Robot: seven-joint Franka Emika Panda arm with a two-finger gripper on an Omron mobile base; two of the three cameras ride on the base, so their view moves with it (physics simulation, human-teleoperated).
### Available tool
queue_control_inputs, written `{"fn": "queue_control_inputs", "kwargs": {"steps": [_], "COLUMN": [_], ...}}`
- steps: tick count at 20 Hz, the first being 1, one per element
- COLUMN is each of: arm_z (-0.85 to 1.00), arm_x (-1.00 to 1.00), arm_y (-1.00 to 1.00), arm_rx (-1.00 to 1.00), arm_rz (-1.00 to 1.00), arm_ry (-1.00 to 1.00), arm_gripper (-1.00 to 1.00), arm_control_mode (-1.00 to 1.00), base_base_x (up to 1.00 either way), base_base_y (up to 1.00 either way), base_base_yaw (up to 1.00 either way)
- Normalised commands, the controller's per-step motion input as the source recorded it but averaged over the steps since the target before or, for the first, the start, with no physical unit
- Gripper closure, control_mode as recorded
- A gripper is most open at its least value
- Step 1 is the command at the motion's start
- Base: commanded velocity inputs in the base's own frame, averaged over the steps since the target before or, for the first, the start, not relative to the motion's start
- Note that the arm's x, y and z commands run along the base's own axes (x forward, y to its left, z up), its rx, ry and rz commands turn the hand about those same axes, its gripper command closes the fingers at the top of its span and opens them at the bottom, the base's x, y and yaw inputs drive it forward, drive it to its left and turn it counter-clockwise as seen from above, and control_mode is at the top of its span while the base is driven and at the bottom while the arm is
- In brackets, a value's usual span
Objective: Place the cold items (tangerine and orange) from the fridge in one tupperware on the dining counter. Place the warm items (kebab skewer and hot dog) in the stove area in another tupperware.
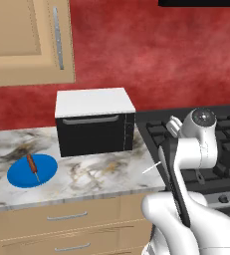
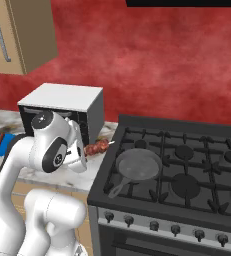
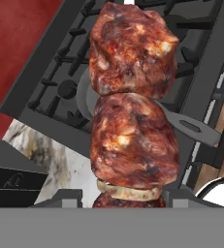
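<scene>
The gripper [image 3: 120,196] holds the kebab skewer [image 3: 132,101] between its two fingertips [image 3: 67,196], the meat chunks standing up close before the hand camera. In the right base view the kebab skewer [image 2: 97,147] hangs above the gap between the marble counter [image 2: 37,172] and the stove [image 2: 187,170], left of the frying pan [image 2: 137,165]. The hot dog [image 1: 33,167] lies on a blue plate [image 1: 22,177] at the counter's left, left of the toaster oven [image 1: 94,122].

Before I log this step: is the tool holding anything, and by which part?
Yes: the kebab skewer, gripped between the tool fingers at its lower end, the meat chunks sticking out ahead over the stove.
</scene>
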Motion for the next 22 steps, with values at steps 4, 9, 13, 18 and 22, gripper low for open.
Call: {"fn": "queue_control_inputs", "kwargs": {"steps": [4, 9, 13, 18, 22], "arm_z": [0.00, 0.00, 0.00, 0.00, 0.00], "arm_x": [0.00, 0.00, 0.00, 0.00, 0.00], "arm_y": [0.00, 0.00, 0.00, 0.00, 0.00], "arm_rx": [0.00, 0.00, 0.00, 0.00, 0.00], "arm_rz": [0.00, 0.00, 0.00, 0.00, 0.00], "arm_ry": [0.00, 0.00, 0.00, 0.00, 0.00], "arm_gripper": [1.00, 1.00, 1.00, 1.00, 1.00], "arm_control_mode": [1.00, 1.00, 1.00, 1.00, 1.00], "base_base_x": [-0.32, -0.92, -0.99, -0.85, -0.65], "base_base_y": [0.00, 0.00, 0.01, 0.14, 0.21], "base_base_yaw": [0.11, 0.04, 0.02, -0.04, -0.30]}}
